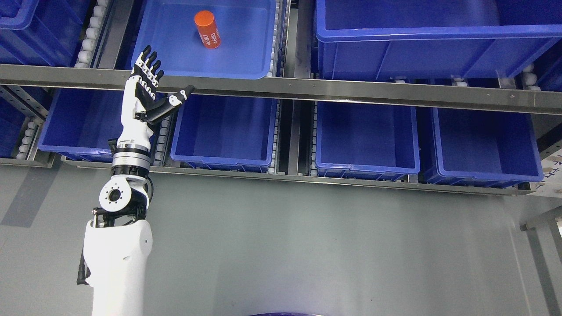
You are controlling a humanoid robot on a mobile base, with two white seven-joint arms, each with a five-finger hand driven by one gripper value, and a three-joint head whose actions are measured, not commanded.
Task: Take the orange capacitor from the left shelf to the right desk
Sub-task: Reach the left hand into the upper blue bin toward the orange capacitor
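Left hand (147,90) wide open, holding nothing, w/ orange capacitor (207,29) up & to its right in blue bin (246,66), long axis roughly vertical.

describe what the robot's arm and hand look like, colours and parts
One arm shows, the left arm: a smooth white forearm shell, a round white wrist joint with a dark centre, black brackets and a thin black cable beside it, then a silver and black ring. The left hand is white with black fingers and white knuckle segments.
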